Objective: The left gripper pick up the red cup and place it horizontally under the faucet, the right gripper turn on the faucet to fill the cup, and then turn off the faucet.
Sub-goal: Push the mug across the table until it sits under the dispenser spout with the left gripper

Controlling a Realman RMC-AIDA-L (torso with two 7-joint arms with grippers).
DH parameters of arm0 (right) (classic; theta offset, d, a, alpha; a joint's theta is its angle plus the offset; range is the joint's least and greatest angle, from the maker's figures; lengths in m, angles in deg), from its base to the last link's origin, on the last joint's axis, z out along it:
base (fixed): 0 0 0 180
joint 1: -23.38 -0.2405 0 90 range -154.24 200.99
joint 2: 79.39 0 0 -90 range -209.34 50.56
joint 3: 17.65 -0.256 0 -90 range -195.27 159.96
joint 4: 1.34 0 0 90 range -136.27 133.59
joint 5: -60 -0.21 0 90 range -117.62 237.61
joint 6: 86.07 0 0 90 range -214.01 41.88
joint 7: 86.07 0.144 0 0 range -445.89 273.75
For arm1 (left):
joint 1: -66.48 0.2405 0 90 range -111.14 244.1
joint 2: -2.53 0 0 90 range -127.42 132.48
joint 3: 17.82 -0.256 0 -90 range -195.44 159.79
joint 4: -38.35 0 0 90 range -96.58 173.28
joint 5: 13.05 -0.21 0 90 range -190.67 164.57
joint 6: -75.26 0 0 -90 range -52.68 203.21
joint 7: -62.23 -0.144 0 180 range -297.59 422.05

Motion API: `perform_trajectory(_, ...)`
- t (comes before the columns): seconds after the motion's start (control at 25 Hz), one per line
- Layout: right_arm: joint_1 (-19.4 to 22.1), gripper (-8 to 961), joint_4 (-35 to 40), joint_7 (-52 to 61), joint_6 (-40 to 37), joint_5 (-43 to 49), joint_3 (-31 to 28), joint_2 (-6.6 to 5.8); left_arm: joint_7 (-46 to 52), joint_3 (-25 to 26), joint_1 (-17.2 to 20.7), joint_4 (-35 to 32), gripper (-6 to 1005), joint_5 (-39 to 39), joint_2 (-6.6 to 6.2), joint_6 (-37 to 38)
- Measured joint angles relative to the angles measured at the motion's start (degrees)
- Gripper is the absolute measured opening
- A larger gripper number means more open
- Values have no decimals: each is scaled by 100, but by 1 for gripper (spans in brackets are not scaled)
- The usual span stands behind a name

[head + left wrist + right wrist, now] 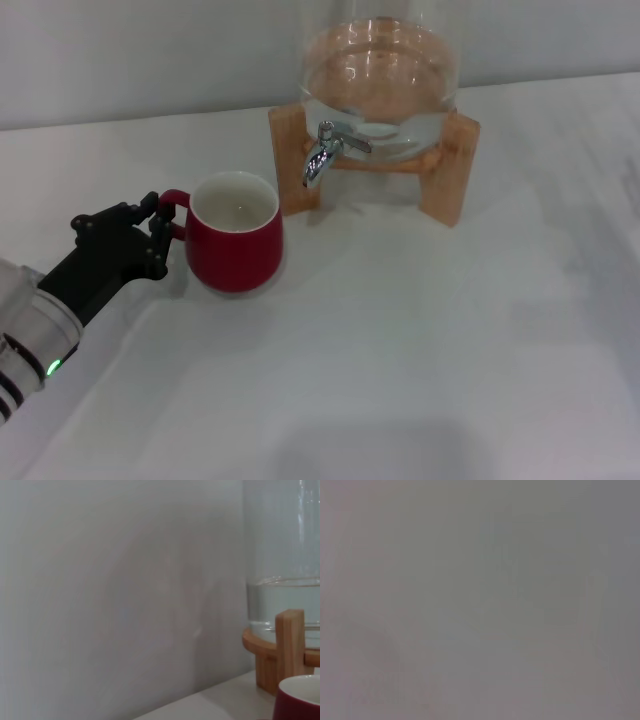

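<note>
The red cup (234, 245) stands upright on the white table (420, 340), in front and to the left of the faucet (322, 150). The chrome faucet juts from a clear glass jar (380, 75) on a wooden stand (450, 165). My left gripper (157, 222) is at the cup's left side, with its black fingers closed on the red loop handle (174, 198). The left wrist view shows the cup's rim (300, 695), the stand (290, 640) and the jar (285, 600). My right gripper is out of view, and the right wrist view shows only blank grey.
The jar holds water in its lower part. A pale wall (150, 50) runs behind the table. The table surface stretches bare white to the right and front of the cup.
</note>
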Motion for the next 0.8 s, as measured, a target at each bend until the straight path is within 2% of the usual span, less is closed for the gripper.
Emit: perform_trajectory(0.8, -94, 658, -15, 8, 0, 10, 0, 0, 162, 0, -465, -14, 142, -558, 10, -269)
